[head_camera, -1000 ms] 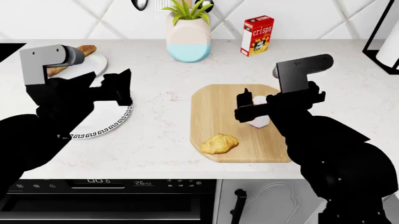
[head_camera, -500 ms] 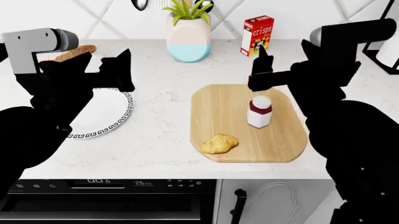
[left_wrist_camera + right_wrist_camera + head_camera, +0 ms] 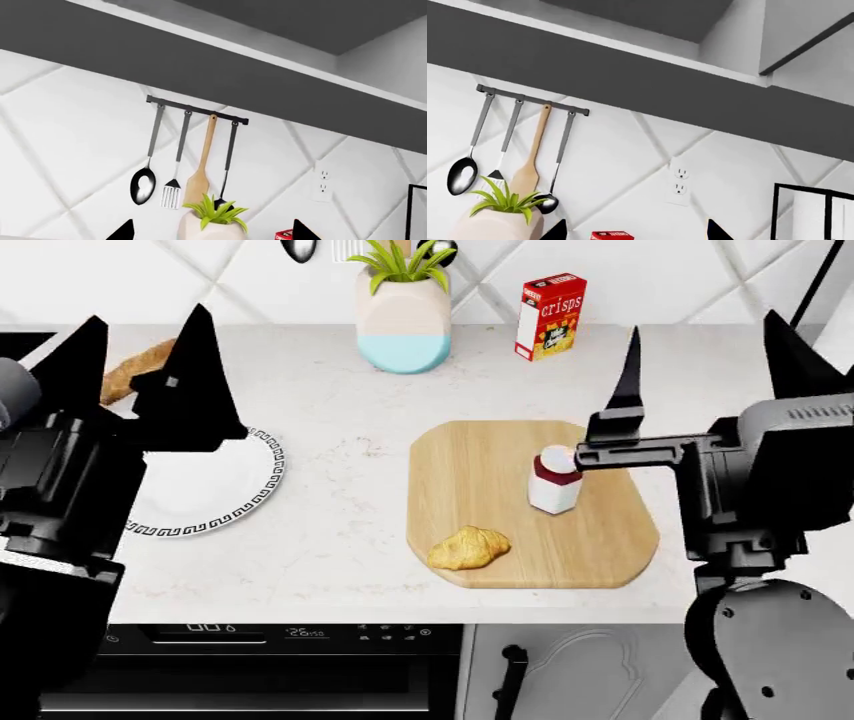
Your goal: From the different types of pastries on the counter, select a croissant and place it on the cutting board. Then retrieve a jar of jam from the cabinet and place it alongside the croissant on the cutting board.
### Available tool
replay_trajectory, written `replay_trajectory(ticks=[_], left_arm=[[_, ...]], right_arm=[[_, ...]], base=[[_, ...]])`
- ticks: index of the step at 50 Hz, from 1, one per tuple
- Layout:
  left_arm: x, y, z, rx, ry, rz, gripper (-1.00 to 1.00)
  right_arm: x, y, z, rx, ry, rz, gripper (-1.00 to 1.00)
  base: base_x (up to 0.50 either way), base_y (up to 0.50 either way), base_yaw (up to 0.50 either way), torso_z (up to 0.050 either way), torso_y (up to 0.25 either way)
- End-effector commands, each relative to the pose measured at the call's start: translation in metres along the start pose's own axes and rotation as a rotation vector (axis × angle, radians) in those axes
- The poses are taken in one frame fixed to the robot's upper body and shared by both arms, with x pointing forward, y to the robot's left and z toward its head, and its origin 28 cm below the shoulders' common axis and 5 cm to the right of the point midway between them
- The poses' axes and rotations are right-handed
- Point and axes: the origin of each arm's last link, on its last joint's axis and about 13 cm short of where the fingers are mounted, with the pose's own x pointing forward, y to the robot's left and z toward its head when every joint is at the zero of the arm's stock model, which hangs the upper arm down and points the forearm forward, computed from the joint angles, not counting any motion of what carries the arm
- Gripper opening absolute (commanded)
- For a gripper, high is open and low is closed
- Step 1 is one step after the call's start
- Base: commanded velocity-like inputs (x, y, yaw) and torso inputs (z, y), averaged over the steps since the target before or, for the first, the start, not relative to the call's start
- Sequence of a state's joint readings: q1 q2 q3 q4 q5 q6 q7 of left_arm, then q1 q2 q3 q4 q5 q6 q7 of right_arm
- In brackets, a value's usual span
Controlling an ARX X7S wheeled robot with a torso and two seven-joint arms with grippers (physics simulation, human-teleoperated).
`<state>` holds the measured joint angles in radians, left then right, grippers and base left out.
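A kitchen counter [image 3: 334, 540] of white, faintly marbled stone seen from above, with both robot arms raised at the sides. Nearest the front edge, a small golden croissant [image 3: 469, 548] lies on the near left part of a light-wood cutting board [image 3: 607, 540]. Just behind it on the same board stands the jar of jam [image 3: 554, 480], upright, with dark red contents, white lid and white label, apart from the croissant. To the left of the board is a round white plate [image 3: 227, 490] with a black key-pattern rim, partly hidden by the left arm. The left gripper [image 3: 140, 370] is lifted above the plate, its two fingers spread and holding nothing. The right gripper [image 3: 707, 360] is lifted at the right of the board, fingers likewise spread apart and empty. Farther back, a brown loaf [image 3: 134, 370] shows behind the left gripper, then a potted plant [image 3: 403, 325] and a crisps box [image 3: 550, 315] by the wall. Utensils [image 3: 180, 165] hang on a wall rail
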<state>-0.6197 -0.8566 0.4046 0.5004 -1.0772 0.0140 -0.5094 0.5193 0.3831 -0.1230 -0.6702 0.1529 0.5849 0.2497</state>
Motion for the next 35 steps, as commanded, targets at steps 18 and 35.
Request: replay_trajectory(ticks=[18,35], left_arm=[[-0.039,-0.009,-0.006,-0.129,-0.129,-0.071,1.00],[-0.061,-0.014,-0.001,-0.146,-0.189,-0.147,1.00]], right_arm=[[-0.038,0.017,-0.005,-0.066,-0.245,-0.051,1.00],[-0.054,0.019,0.006,-0.117,-0.343,-0.072,1.00]], base=[[0.00,0.00,0.00,0.000,0.000],[0.00,0.00,0.00,0.000,0.000]])
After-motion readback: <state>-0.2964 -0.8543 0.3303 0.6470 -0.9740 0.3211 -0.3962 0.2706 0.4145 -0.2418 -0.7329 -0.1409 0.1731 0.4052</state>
